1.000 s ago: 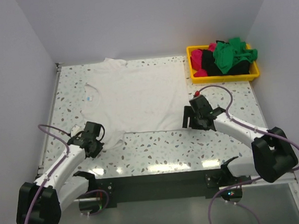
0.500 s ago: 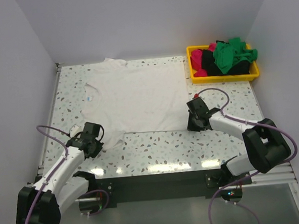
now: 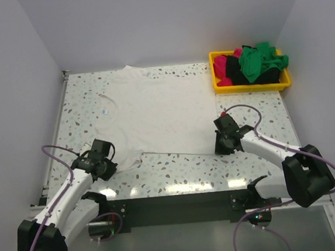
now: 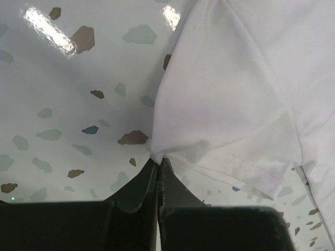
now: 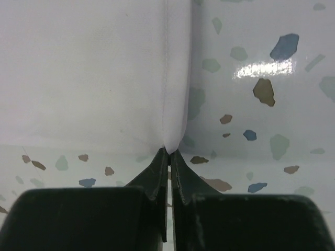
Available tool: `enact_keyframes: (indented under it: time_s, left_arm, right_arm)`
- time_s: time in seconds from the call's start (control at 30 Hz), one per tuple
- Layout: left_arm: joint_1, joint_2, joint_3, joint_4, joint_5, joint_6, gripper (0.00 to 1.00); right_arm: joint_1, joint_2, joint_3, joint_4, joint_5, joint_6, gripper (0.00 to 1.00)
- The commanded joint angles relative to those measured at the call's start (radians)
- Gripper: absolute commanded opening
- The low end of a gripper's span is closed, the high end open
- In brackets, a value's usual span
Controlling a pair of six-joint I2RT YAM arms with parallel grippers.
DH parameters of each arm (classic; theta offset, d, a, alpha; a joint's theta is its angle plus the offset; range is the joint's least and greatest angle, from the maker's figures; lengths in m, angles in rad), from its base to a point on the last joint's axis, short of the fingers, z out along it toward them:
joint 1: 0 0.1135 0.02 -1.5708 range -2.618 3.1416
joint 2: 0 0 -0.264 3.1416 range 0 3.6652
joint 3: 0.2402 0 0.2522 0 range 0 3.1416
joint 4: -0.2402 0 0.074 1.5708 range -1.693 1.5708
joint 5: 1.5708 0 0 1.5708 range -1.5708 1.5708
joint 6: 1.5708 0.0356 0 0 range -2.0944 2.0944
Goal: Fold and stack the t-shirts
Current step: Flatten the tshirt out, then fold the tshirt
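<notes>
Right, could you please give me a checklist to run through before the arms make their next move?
1. Left jaws shut on white t-shirt near sleeve: ok.
2. Right jaws shut on its near hem corner: ok.
3. Cloth between the grips flat on table: ok.
4. Far sleeve smoothed out: cannot tell.
5. Other shirts inside yellow bin, clear of the fold: ok.

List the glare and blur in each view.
Top external: sharp, with lamp reflections along the near edge of the table. Left wrist: glare streaks at upper left, and the white t-shirt is low in contrast. Right wrist: one bright patch to the right of the shirt.
</notes>
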State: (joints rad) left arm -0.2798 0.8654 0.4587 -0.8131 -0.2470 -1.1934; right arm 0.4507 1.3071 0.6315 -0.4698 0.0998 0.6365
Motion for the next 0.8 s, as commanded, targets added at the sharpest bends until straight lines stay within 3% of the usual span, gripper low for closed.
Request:
enact_keyframes:
  time_s: [0.0, 0.27, 0.77]
  left_arm:
    - [0.002, -0.012, 0.029, -0.049, 0.078, -0.005, 0.0]
    - [0.002, -0.003, 0.089, -0.104, -0.001, -0.023, 0.0]
    - [0.004, 0.127, 0.259, 0.072, 0.052, 0.098, 0.0]
  right_arm:
    - [-0.001, -0.058, -0.027, -0.113, -0.041, -0.018, 0.0]
    - [-0.003, -0.072, -0.043, -0.096, -0.057, -0.024, 0.0]
    - [-0.013, 0.038, 0.22, -0.211, -0.061, -0.095, 0.0]
